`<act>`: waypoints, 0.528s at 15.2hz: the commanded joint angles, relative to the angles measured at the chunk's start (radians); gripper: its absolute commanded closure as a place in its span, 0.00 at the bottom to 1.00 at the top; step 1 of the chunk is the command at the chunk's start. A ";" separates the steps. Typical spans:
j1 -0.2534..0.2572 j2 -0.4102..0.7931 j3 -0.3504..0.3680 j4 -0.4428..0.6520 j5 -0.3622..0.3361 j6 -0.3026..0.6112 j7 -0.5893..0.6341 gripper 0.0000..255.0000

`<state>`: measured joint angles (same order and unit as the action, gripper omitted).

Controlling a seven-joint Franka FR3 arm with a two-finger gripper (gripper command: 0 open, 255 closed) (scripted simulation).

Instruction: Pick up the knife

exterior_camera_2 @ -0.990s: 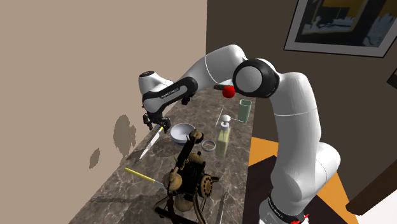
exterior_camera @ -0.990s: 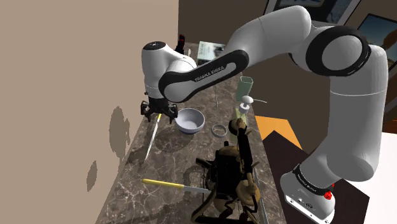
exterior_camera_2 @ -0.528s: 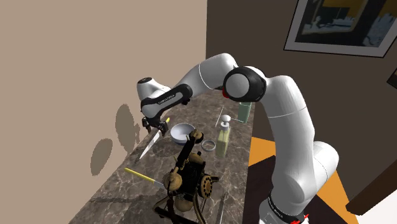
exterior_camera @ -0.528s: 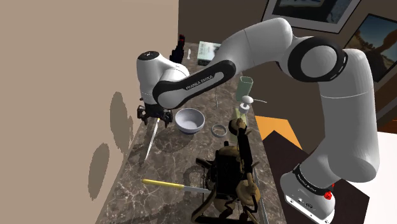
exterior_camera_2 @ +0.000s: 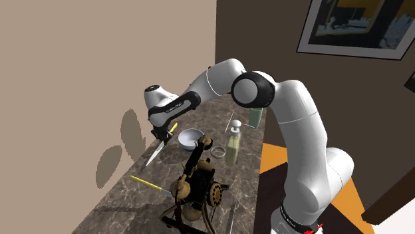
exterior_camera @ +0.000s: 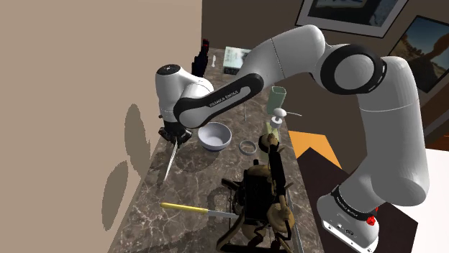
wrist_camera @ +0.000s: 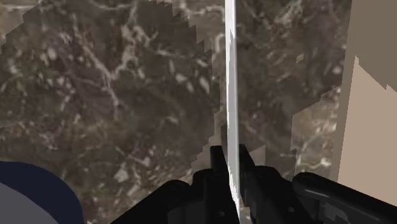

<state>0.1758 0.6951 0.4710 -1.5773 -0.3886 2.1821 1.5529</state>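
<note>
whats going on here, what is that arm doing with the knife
The white arm's black gripper is shut on the silver-bladed, yellow-handled knife, its blade clasped between the fingers and still resting on the dark marble countertop. The tip is not yet clear of the surface. A second yellow-handled knife lies untouched nearer the stand.

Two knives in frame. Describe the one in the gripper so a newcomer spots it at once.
Start at the dark marble counter along the beige wall. Near the wall, beside the pale bowl, the black gripper is shut on a knife whose silver blade still rests on the counter. The other knife lies flat and untouched, yellow handle exposed; this one is between the gripper's fingers.
</note>
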 commanded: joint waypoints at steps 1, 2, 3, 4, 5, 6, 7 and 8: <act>0.000 0.000 0.000 0.000 0.000 0.000 0.000 1.00; 0.000 0.000 0.000 0.000 0.000 0.000 0.000 1.00; 0.000 0.000 0.000 0.000 0.000 0.000 0.000 1.00; 0.000 0.000 0.000 0.000 0.000 0.000 0.000 1.00; 0.000 0.000 0.000 0.000 0.000 0.000 0.000 1.00; 0.001 0.002 0.000 0.004 0.000 -0.002 0.000 1.00; 0.000 -0.006 0.003 0.005 0.004 -0.011 -0.002 1.00; -0.002 -0.013 0.006 0.007 0.007 -0.019 -0.004 1.00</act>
<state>0.1746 0.6869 0.4746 -1.5727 -0.3840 2.1698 1.5502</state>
